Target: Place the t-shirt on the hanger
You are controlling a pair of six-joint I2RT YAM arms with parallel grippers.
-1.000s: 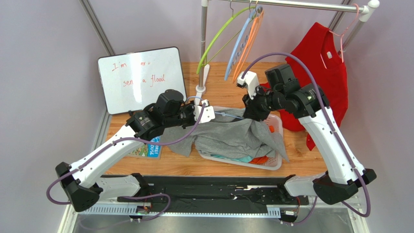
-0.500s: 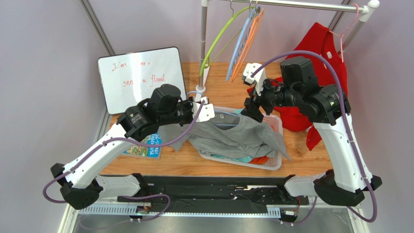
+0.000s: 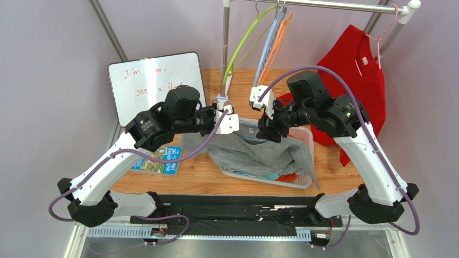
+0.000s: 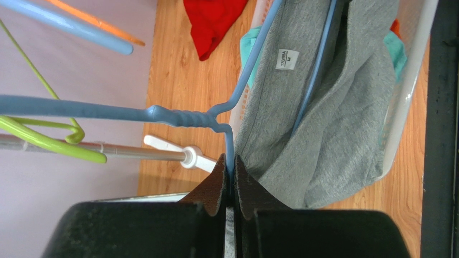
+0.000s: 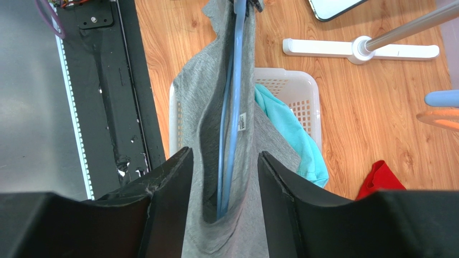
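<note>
The left jaws are clenched on the thin pale periwinkle-blue plastic hanger (image 4: 183, 115), pinching its stem just below the ribbed neck. The right jaws stand released, spread to either side of the plain heather-grey cotton t-shirt (image 5: 196, 102) without pinching it.

The shirt hangs from the hanger above the white slotted plastic basket (image 3: 306, 181) on the wooden table (image 3: 204, 180), with its lower folds resting in the basket. One hanger shoulder runs inside the neck opening, beside the small white label (image 4: 287, 59).

The step in hand looks like seating the other shoulder. The right jaws should take only the collar edge, not the blue bar, and stretch it outward over the free end while the left keeps the hanger level and steady.

Farther back, the spare hangers (image 3: 269, 43) on the metal rail (image 3: 334, 5) hang close, so the lift should stay clear of them.
</note>
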